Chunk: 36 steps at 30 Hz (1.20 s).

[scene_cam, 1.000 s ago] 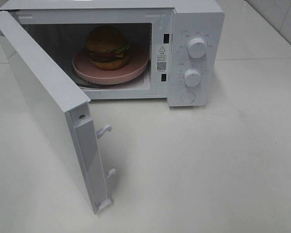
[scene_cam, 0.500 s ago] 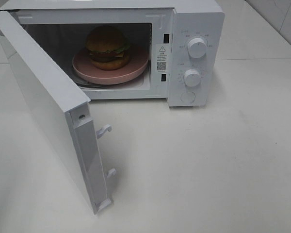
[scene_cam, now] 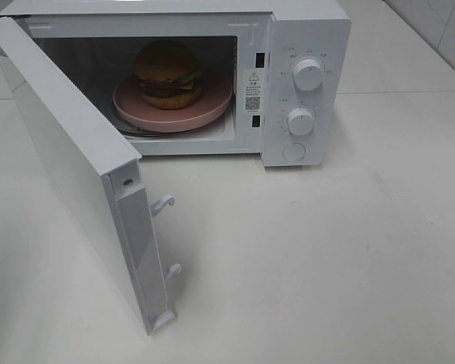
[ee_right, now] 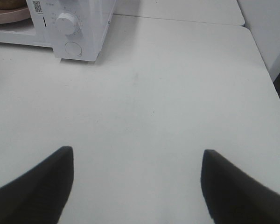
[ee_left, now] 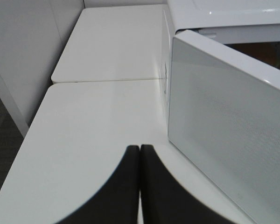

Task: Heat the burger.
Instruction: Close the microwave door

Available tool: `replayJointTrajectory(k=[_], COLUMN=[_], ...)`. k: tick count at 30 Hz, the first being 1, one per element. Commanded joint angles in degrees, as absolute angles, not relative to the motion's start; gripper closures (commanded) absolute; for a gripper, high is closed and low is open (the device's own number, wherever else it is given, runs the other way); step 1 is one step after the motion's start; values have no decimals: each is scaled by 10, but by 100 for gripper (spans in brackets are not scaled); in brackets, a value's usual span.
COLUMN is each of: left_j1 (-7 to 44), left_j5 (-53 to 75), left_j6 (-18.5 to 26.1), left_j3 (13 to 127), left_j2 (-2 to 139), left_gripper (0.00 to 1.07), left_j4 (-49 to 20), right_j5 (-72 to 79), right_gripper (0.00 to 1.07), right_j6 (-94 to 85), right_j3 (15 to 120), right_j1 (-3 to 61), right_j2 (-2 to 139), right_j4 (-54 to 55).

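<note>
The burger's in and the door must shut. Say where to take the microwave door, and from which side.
Take the microwave door at its free end, above the latch hooks, from its outer face. It hinges at the back, so that end likely gives most leverage; the shut left pincer sits on that side.

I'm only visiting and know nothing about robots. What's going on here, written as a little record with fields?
burger: on the pink plate, inside the microwave
door: swung wide open
controls: upper knob and lower knob, both white
left gripper: shut, empty, near the door's outer face, not touching it
right gripper: open, empty, above the table
task stage: burger is in, door not yet closed
</note>
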<state>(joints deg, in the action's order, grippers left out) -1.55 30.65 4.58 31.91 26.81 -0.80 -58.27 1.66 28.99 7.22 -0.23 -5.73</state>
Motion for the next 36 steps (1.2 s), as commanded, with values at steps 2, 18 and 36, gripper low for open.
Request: replayJointTrajectory(k=[2, 18, 36], left_j1=[-16, -16, -16], left_j5=[210, -146, -358], left_j6=[43, 43, -12], left_j3=[292, 125, 118], left_j2=[282, 316, 565], left_gripper=[107, 107, 107], left_j4=[-11, -11, 59], right_j5=[-576, -576, -576], right_gripper=[34, 34, 34], right_j6=[17, 17, 17], right_j3=[288, 288, 288], right_j1=[68, 68, 68], right_j2=[-18, -18, -18], right_j4=[-58, -58, -58])
